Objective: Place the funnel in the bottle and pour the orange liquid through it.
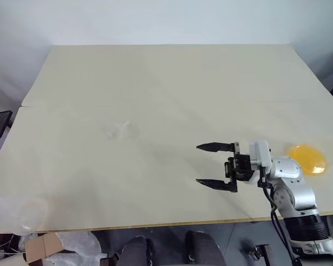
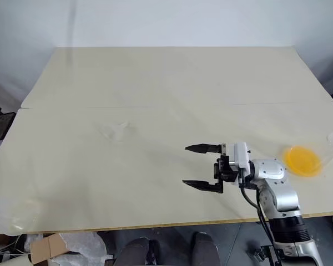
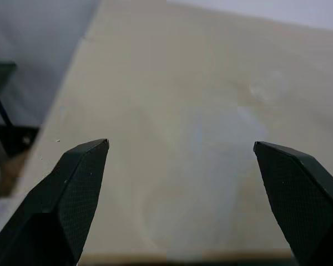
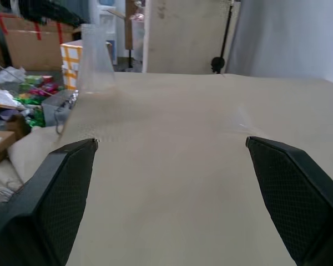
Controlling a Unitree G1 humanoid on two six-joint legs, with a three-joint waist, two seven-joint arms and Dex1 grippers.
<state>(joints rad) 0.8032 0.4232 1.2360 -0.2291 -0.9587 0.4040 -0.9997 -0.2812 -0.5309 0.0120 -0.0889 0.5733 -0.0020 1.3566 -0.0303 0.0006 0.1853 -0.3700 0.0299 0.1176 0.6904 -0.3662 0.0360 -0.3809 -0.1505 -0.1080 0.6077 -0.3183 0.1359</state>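
Orange liquid (image 1: 307, 158) is sitting near the table (image 1: 155, 83) edge, beside the right end effector (image 1: 208, 164), which is hovering wide and empty, pointing leftward.

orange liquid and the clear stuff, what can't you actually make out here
- Orange liquid: its clear vessel's walls are too faint to trace in the eye views.
- Bottle: base blends into the table, right wrist view.
- Funnel: just a faint smudge, eye views.
- Right tool open, empty.
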